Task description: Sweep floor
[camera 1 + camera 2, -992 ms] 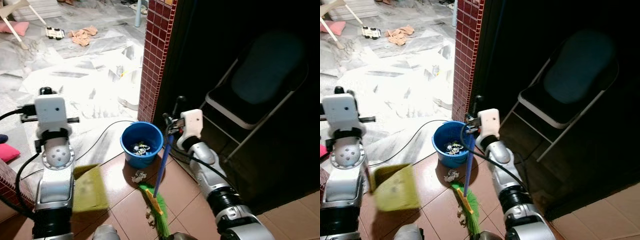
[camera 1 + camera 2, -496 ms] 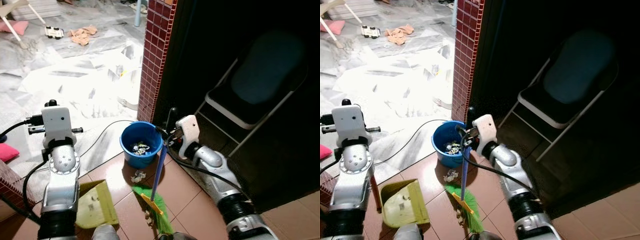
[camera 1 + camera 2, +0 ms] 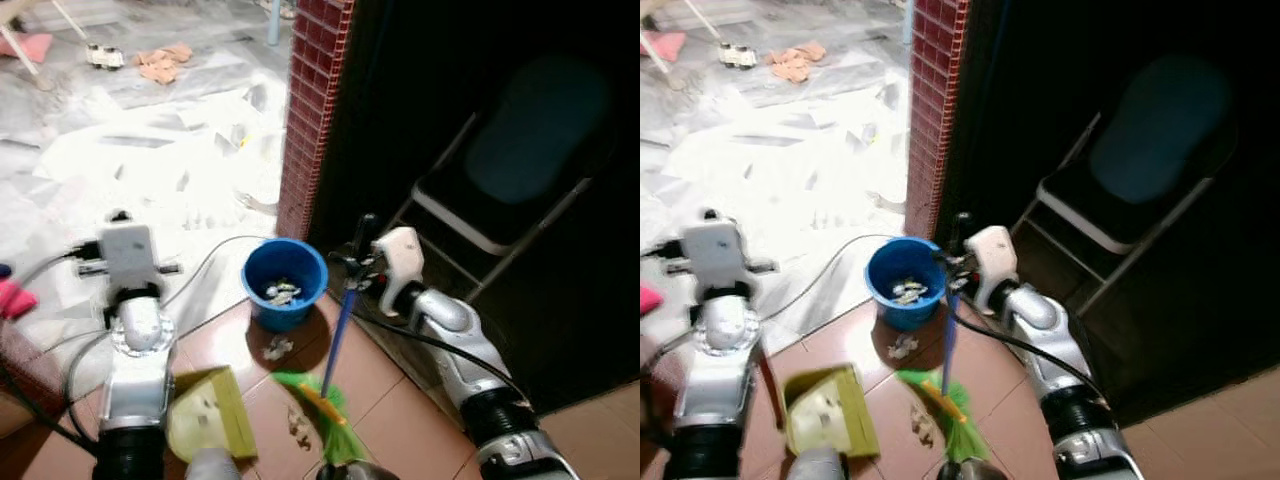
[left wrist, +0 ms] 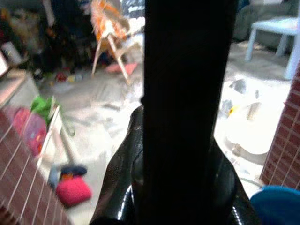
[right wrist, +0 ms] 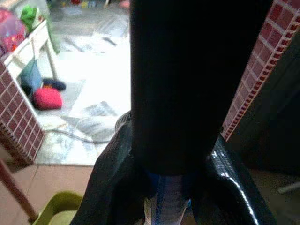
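Two grippers working: right gripper [image 3: 358, 268] clamped on blue-handled green broom [image 3: 338, 340]; left gripper's [image 3: 118, 262] grip cannot be told. Yellow-green plastic dustpan [image 3: 206, 428] rests near paper scraps [image 3: 277, 348] beside round blue bucket [image 3: 284, 284].

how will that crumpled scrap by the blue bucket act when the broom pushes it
The crumpled scrap looks like light paper, so it will probably skid or tumble easily. Its uneven shape may snag in the green bristles. It lies near the blue bucket, so a hard stroke may wedge it there.

broom [image 3: 338, 340]: blue handle, green bristles, tilted, bristles on the tiled floor [image 3: 390, 410]. yellow-green dustpan [image 3: 208, 425] lies on the floor. paper scraps [image 3: 277, 348] beside a blue bucket [image 3: 285, 285].
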Robot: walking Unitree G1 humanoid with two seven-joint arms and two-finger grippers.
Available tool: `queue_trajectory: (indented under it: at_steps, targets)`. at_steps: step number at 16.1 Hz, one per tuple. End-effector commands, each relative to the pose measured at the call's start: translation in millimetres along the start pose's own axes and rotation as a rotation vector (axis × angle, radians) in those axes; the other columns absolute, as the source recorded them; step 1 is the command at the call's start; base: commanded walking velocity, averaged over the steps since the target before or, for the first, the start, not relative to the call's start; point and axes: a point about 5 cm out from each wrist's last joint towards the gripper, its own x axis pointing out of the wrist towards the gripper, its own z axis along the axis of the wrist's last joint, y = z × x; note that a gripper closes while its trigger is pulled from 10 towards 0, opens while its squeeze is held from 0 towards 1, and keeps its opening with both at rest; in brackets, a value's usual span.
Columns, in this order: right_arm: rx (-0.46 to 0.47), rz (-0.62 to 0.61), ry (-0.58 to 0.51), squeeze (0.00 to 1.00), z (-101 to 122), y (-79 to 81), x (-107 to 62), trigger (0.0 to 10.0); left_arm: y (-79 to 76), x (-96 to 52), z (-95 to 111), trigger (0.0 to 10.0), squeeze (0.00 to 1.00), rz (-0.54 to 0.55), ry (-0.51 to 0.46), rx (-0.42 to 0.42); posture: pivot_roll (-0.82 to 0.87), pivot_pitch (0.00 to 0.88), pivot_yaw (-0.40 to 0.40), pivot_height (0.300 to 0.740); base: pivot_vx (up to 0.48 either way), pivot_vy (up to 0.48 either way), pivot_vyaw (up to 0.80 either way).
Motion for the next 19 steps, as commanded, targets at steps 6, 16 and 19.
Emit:
queue_trajectory:
  at_steps: [6,16,19]
  targets:
    - [-0.057,-0.006,0.0,0.0,4,2.4,-3.1,10.0,-7.8,-0.7,3,10.0,0.0,0.018,-0.01,-0.007,0.05,0.101,-0.136,0.74,0.0,0.0,0.62]
    - [-0.105,0.004,0.005,0.0,5,9.5,-3.4,10.0,-18.4,2.7,10,10.0,0.0,-0.023,-0.014,0.005,0.05,0.095,-0.131,0.74,0.0,0.0,0.8]
    - [-0.065,-0.07,-0.077,0.0,18,7.5,0.1,10.0,-31.8,-3.2,5,10.0,0.0,-0.119,0.015,0.001,0.05,0.077,-0.124,0.74,0.0,0.0,0.0]
